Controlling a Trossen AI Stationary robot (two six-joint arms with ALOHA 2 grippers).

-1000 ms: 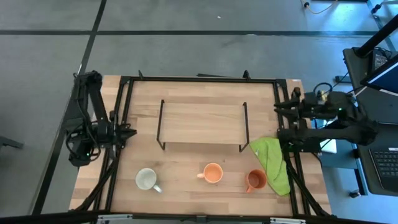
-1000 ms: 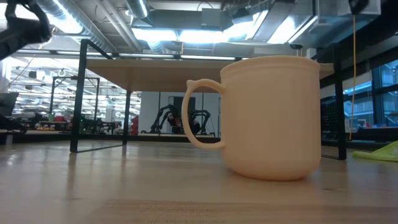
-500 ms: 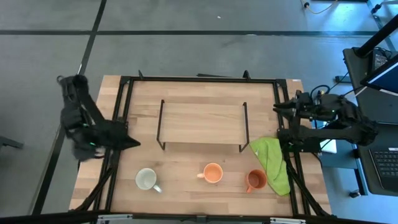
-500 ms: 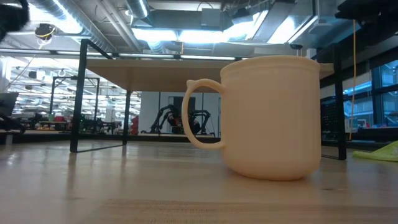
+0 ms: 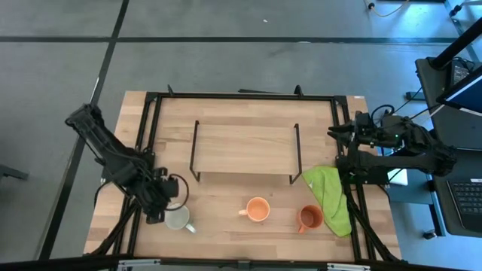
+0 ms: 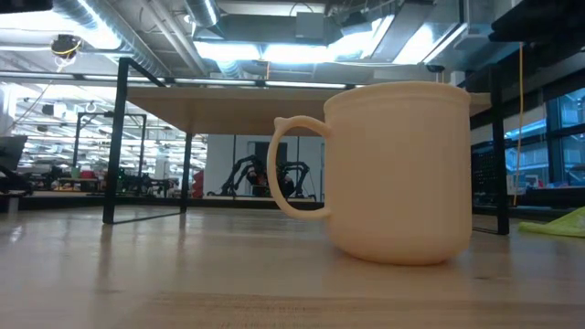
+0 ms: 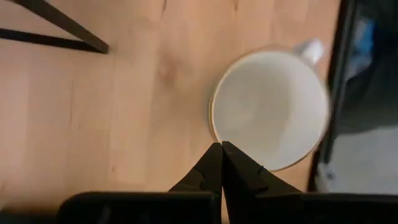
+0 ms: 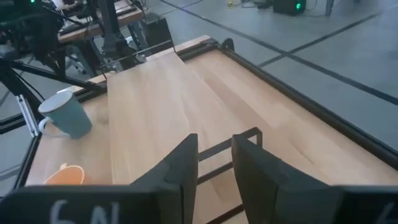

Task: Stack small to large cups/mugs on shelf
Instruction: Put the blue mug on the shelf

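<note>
Where lime cloth (image 5: 329,197) lies, dark mug (image 5: 309,218) adjoins

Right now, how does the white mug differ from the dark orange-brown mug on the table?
The white mug with pale inside stands at the table's left end, right under the left gripper, whose fingers are shut; the dark orange-brown mug stands at the right end with no gripper near. The white mug has bare wood around it; the brown one sits beside the lime-green cloth. Both stand upright, off the shelf.

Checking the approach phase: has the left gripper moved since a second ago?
Yes. In the high view the left gripper has swung from beside the table frame's left rail, level with the shelf, toward the near edge, now shut at the white mug.
</note>
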